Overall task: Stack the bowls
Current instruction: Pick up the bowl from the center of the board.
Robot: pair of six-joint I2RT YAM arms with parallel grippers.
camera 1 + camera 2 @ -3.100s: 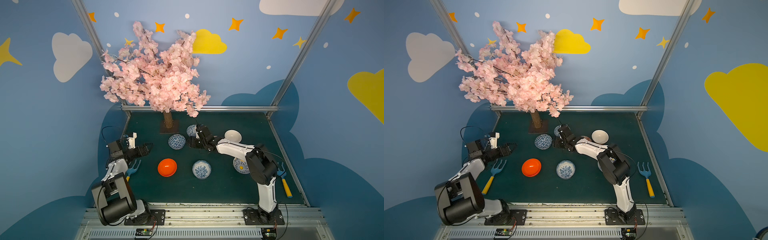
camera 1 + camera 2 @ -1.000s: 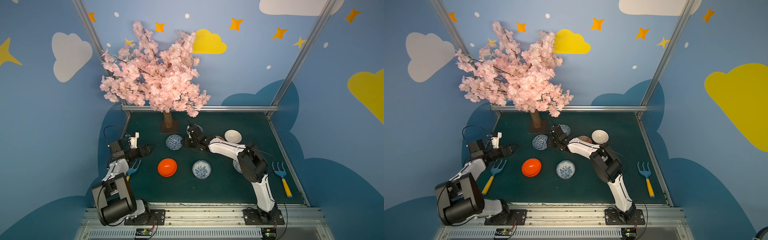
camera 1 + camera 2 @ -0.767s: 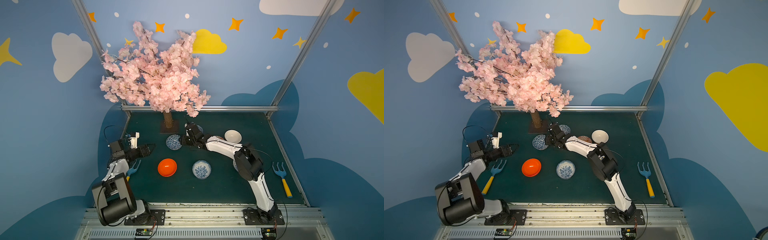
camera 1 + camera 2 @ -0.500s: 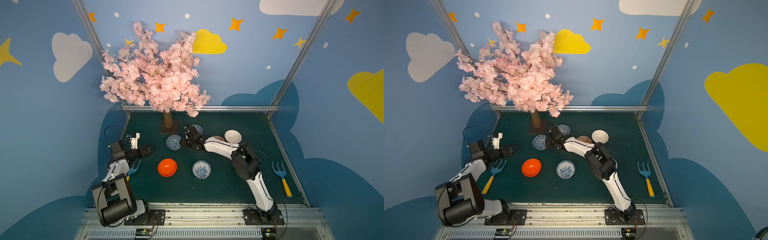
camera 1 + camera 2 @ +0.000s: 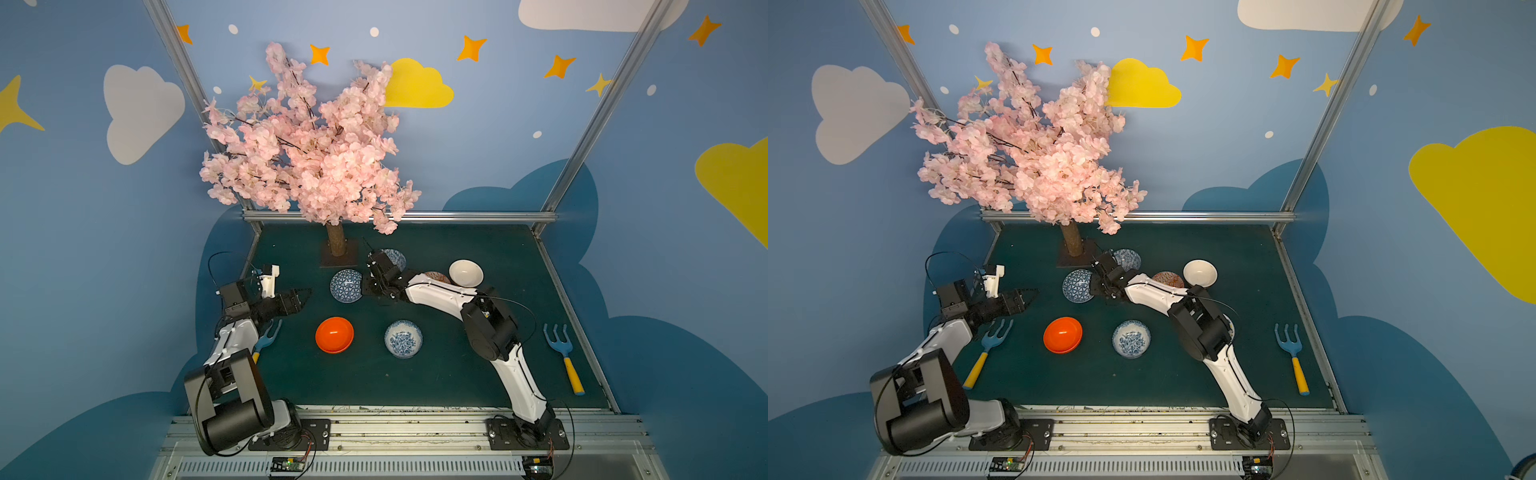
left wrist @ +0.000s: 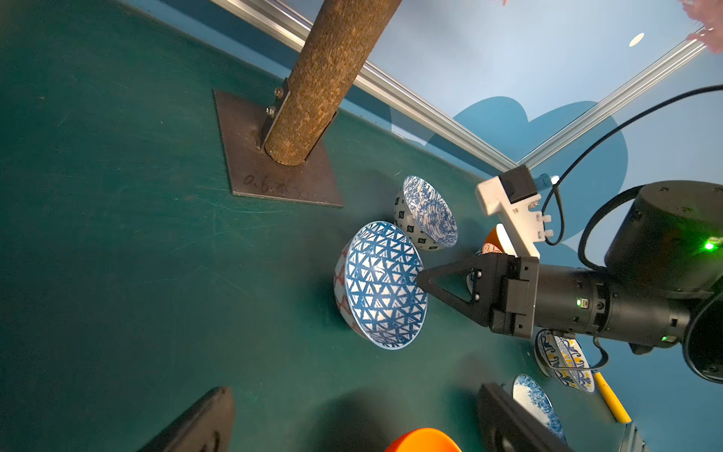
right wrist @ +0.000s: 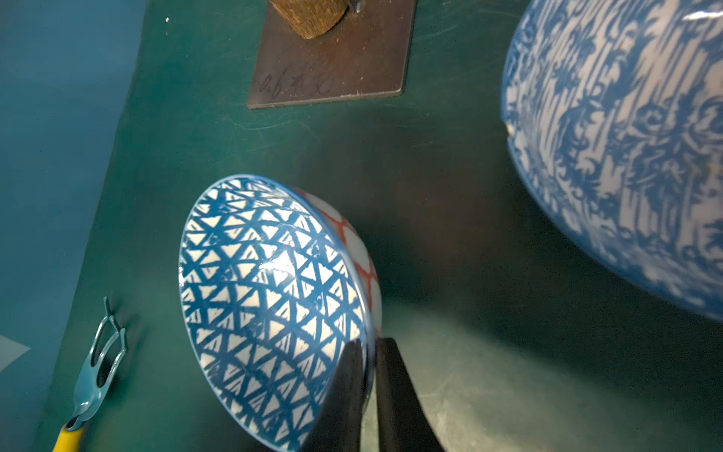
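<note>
Two black fingers (image 7: 344,391) of the right gripper (image 7: 367,346) pinched the thin rim of the triangle bowl (image 7: 266,297). It was a round glazed dish, blue-latticed inside and red-latticed outside, on the matte green table (image 5: 457,374) near the rough tree trunk (image 5: 336,243). Just behind it stood a blue streaked bowl (image 5: 395,257). The glossy orange bowl (image 5: 334,334) lay nearer the front. The left gripper (image 5: 303,294) hung spread wide, holding nothing.

Bowls (image 5: 346,286) between forks (image 5: 563,353); tree (image 5: 336,245) behind
</note>
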